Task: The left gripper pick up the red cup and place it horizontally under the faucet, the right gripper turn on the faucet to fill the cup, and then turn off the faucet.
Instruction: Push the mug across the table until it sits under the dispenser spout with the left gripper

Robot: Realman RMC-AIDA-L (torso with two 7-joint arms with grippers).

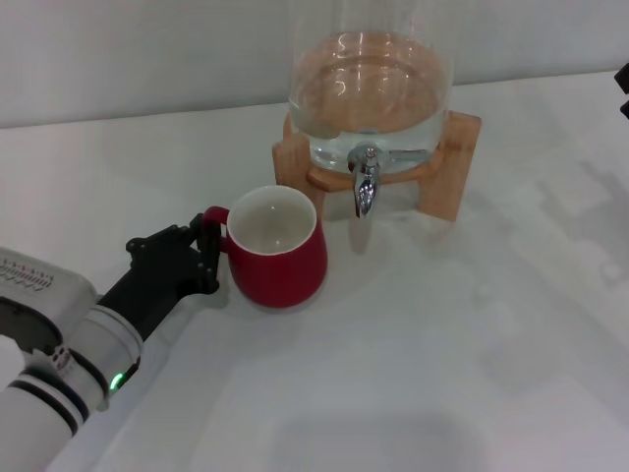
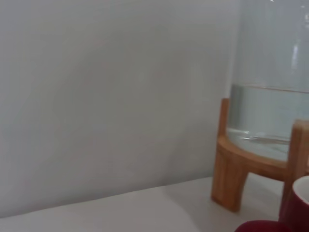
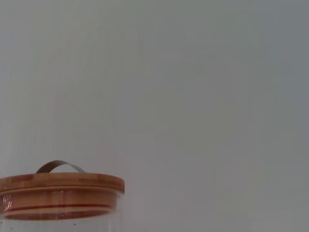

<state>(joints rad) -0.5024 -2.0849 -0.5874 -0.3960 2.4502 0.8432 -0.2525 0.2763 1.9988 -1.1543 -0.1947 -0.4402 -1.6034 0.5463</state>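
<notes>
White table carries a glass water dispenser on a wooden stand, lid on; the red cup is held upright, just in front and to the left of the faucet, not yet under the spout; left gripper at the cup's handle, fingers look pinched on it, though contact is partly hidden; right gripper barely shows at the edge, parked, cannot tell its fingers; judged: carrying stage, positioning, filling and shutting off all remain.
</notes>
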